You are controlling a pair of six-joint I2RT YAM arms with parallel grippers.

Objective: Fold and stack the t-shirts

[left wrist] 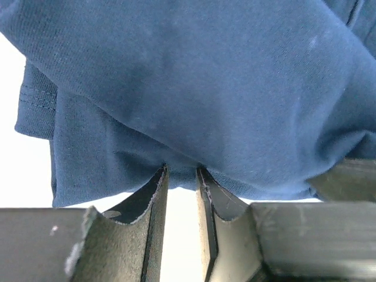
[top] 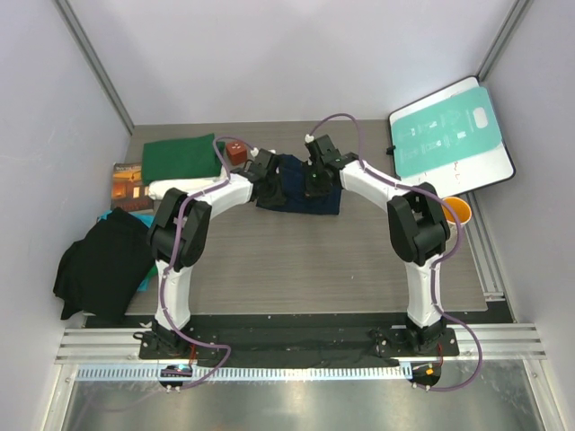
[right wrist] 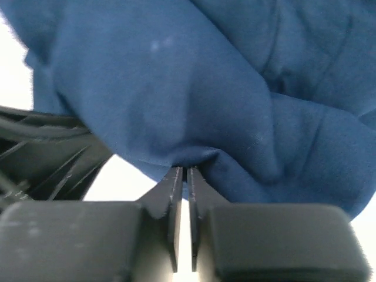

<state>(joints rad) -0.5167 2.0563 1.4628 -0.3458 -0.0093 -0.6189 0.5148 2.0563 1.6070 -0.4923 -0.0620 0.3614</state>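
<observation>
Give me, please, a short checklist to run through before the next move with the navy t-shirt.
1. Right hand gripping the navy t-shirt: ok, its fingers are closed on a pucker of cloth.
2. Left hand gripping it: cannot tell; cloth lies between its fingertips, but they stand visibly apart.
3. Shirt smooth enough to fold: not ok, it hangs bunched between the two hands.
4. Stack ready: ok, the green t-shirt lies folded at the far left.
5. Way to the stack: probably not ok, a red-brown block sits by the green t-shirt's right edge.
</observation>
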